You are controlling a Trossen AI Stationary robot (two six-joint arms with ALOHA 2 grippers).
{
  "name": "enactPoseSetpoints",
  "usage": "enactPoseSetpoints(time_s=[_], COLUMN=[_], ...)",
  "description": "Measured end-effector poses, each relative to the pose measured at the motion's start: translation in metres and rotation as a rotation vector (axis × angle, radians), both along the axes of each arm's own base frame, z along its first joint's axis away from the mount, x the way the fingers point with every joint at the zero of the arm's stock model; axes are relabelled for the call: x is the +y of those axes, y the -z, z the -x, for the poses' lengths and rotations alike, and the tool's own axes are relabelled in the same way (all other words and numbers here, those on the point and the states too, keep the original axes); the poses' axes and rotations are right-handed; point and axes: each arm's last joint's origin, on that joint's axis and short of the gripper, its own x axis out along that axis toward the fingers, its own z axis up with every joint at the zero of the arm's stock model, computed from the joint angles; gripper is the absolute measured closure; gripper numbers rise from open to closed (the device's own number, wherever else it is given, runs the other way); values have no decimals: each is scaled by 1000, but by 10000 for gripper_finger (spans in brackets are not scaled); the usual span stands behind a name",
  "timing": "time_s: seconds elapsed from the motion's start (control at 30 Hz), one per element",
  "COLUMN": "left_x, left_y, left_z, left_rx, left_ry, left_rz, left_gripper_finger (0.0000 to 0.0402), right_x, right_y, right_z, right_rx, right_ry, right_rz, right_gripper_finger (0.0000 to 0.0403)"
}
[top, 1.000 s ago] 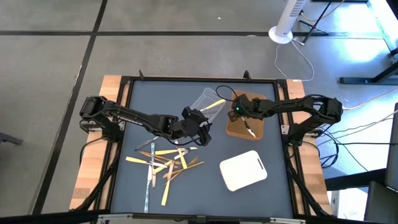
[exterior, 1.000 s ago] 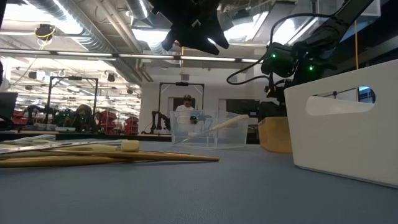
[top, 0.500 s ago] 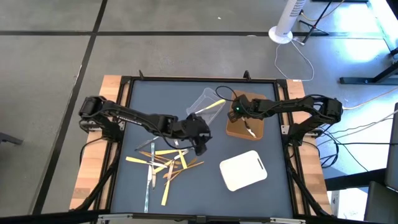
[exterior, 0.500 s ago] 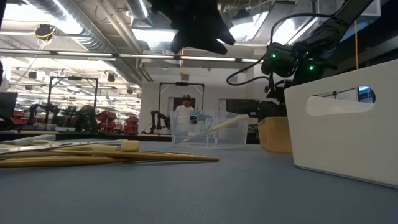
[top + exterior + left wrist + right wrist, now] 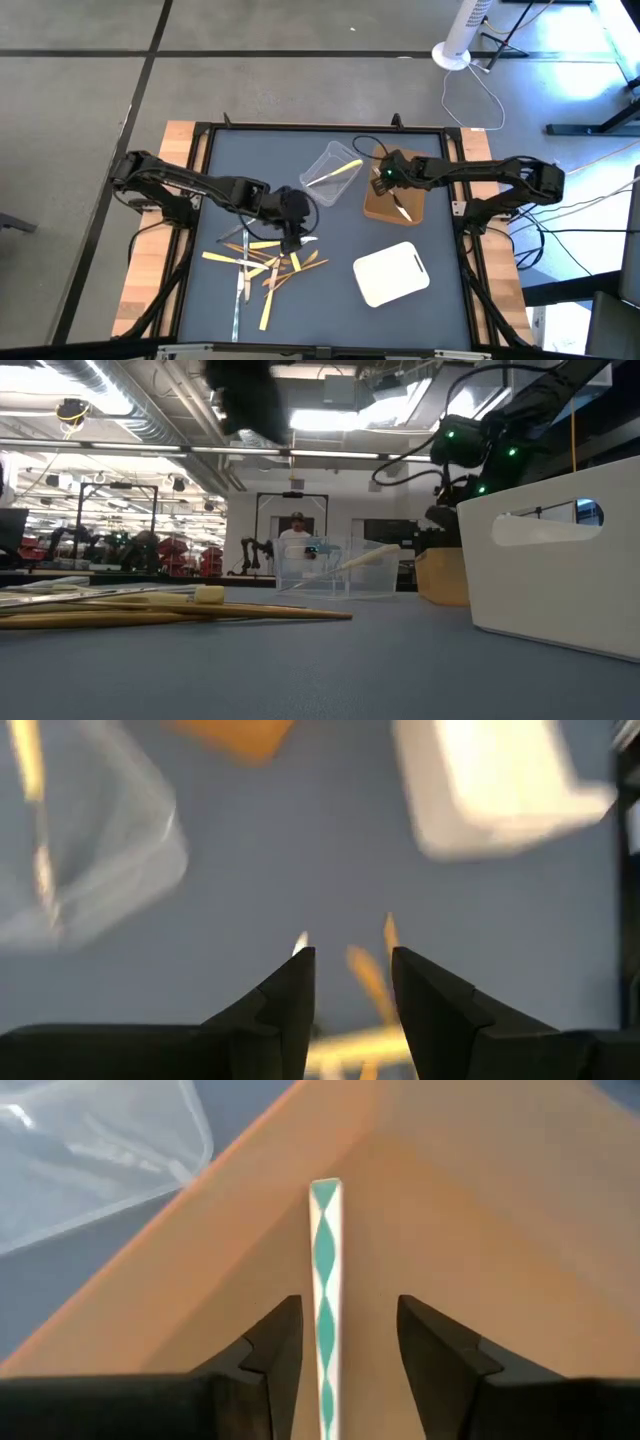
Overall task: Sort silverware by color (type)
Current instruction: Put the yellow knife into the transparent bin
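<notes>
The silverware pile (image 5: 265, 262) of pale yellow, silver and orange-brown utensils lies on the table's near left, and shows in the low view (image 5: 150, 605). My left gripper (image 5: 291, 240) hangs open above the pile's far right end; an orange-brown utensil (image 5: 372, 982) shows below its fingers (image 5: 350, 955). My right gripper (image 5: 393, 190) stands open over the brown tray (image 5: 380, 205). A white-and-teal striped utensil (image 5: 325, 1280) lies flat in that tray, in line with the gap between the fingers (image 5: 340, 1305). A pale yellow utensil (image 5: 345, 170) lies in the clear tub (image 5: 328, 165).
The white tray (image 5: 392, 272) stands at the near right, close to the low camera (image 5: 550, 570). The clear tub stands just left of the brown tray. Bare table lies between the pile and the white tray. A person stands far off in the room (image 5: 300, 535).
My left gripper has swung from beside the clear tub toward the table's left and near edge, and has tipped to point down over the pile. My right gripper has risen a little above the brown tray. The utensils have kept still.
</notes>
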Motion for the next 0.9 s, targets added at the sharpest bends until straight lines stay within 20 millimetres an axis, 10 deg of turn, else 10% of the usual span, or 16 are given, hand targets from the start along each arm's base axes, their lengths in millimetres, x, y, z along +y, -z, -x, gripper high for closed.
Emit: enactPoseSetpoints(time_s=[0.43, 0.9], left_x=[-18, -53], left_y=[12, 24], left_z=[55, 77], left_rx=[495, 589], left_ry=[48, 150], left_rz=[-4, -39], left_gripper_finger=[273, 273], right_x=[10, 31], right_y=[-45, -70], right_z=[16, 11], right_rx=[-220, -431], right_ry=[-51, -194], right_rz=[4, 8], right_gripper_finger=[253, 253])
